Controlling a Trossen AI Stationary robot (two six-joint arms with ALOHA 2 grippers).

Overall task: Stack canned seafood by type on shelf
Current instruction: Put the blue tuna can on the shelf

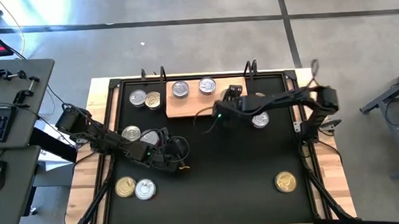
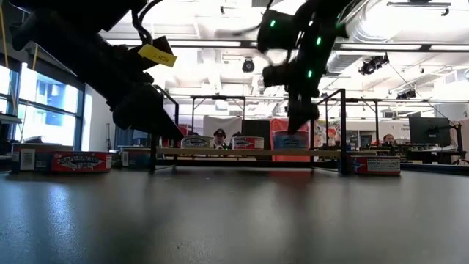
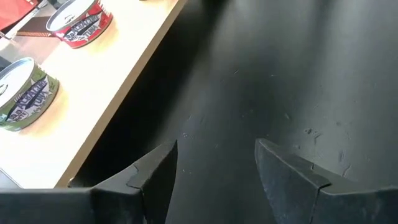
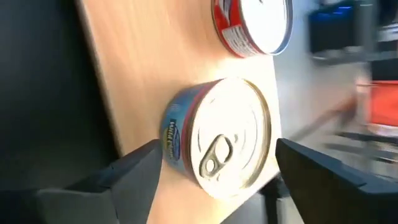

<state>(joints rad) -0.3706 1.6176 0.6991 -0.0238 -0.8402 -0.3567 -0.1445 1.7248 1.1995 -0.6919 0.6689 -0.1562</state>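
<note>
Right gripper (image 4: 214, 171) spread wide over the shelf (image 1: 185, 106), nothing between the fingers, hovering just above a blue-labelled tin (image 4: 217, 146) with a silver pull-tab lid that stands on the pale wood directly ahead of the fingertips. Centred in the gap, clear of both fingers, not yet touched. Beyond it on the same board, a red-labelled tin (image 4: 252, 25), near but apart. From overhead, the same gripper (image 1: 228, 100) at the right part of the board, with two silver-lidded tins (image 1: 180, 89) and (image 1: 207, 86) along the far edge to its left, and another silver tin (image 1: 260, 120) on the black mat (image 1: 224, 173) just near-right of the arm. Probably either a release just made or a grasp about to close; either way, the tin lies straight forward and below, round, so no long axis to align with. Left gripper (image 3: 214, 177) also open and empty, low over bare mat at the near left, alongside a pale wooden edge carrying a red tin (image 3: 81, 22) and a green tin (image 3: 25, 93). Loose tins elsewhere: a silver and gold pair (image 1: 145, 98) left of the board, a pair (image 1: 135, 188) at near left, a gold one (image 1: 285, 182) at near right. Right arm plainly the nearer to the board.
</note>
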